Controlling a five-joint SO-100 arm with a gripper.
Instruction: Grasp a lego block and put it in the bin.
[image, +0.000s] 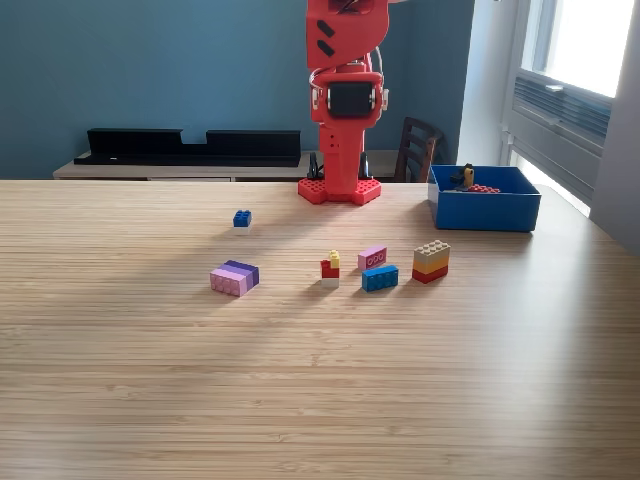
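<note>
Bright blue bin (484, 211), red arm (344, 100), pale striped table (300, 380)

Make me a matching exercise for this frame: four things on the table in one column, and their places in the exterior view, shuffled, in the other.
Things:
1. small blue block
2. pink and purple block
3. tan, yellow and red stack
4. blue bin

Places:
A. far right, near the table's back edge
B. alone, left of the arm's base
C. right end of the middle cluster
D. leftmost, nearer the camera

Pairs: 1-B, 2-D, 3-C, 4-A
</note>
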